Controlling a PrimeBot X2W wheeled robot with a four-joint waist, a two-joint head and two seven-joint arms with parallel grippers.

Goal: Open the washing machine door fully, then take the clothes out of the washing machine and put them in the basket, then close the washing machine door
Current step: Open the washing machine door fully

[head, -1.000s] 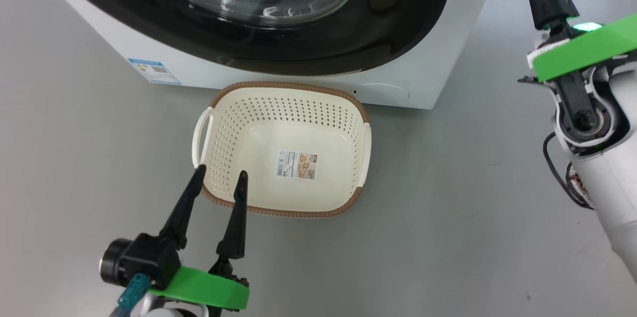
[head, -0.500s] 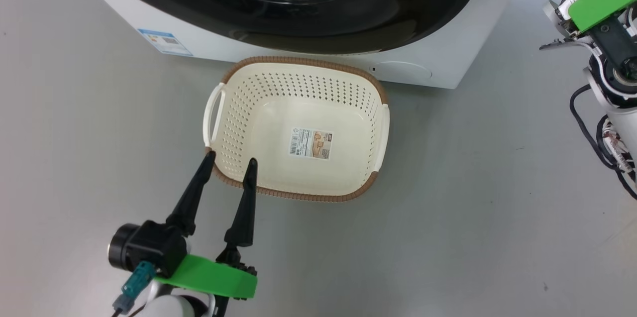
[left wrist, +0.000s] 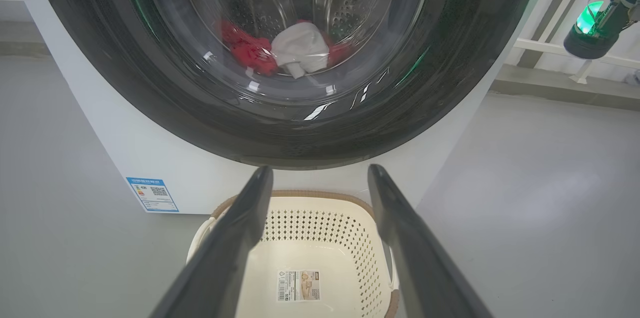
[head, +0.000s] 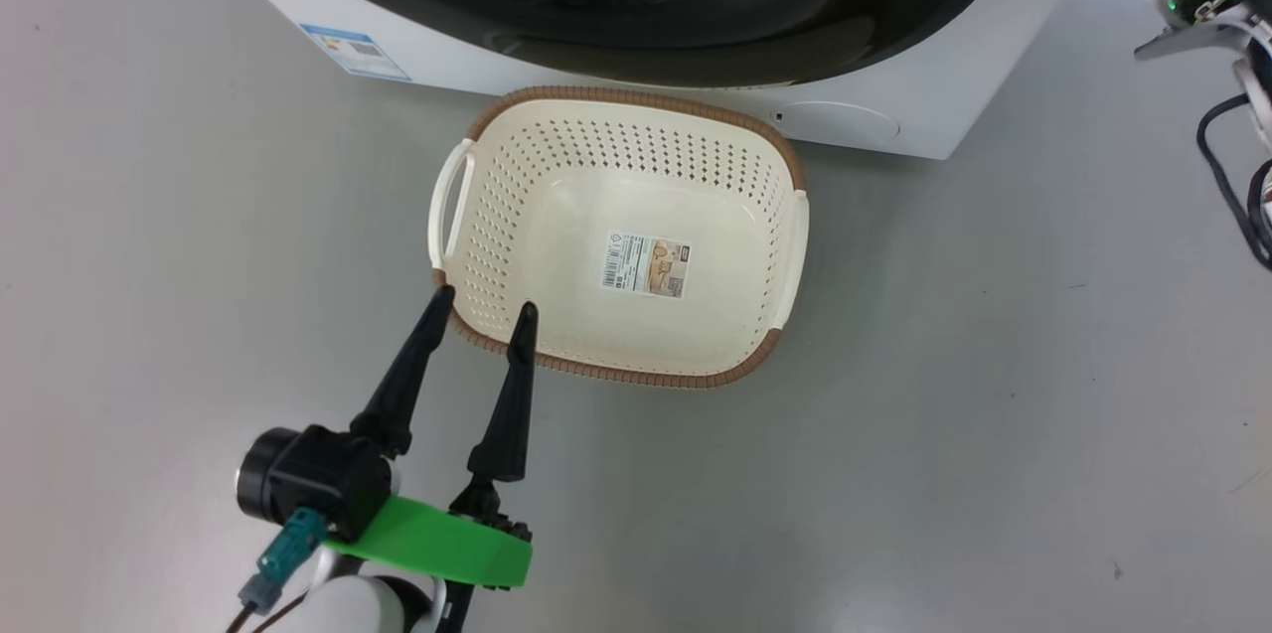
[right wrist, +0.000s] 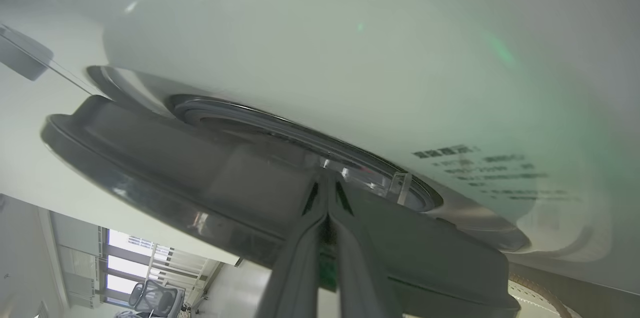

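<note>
**Washing machine door** (left wrist: 300, 138): a glossy black ring around a bulging glass window, on the front of the washing machine (left wrist: 170, 168). In the right wrist view its edge is being shown apparently standing slightly off the white front. It is judged rigid, heavy, hinged and slippery. Purchase is being advised at the rim edge, never on the glass.

**Clothes** (left wrist: 300, 48): red and white pieces, being seen through the glass inside the washing machine's drum. They are judged light, limp and apt to snag. A pinch on a raised fold is being advised.

**Basket** (head: 636, 96): lying on the floor (head: 944, 365) just in front of the washing machine, with a paper label (head: 646, 265) inside. It is judged light and easily shoved.

**Left end effector** (head: 483, 299): being held spread wide and empty in front of the washing machine, over the basket's near corner.

**Right end effector** (right wrist: 327, 183): fingers being pressed together, gripping nothing, with the tips at the door's edge.
</note>
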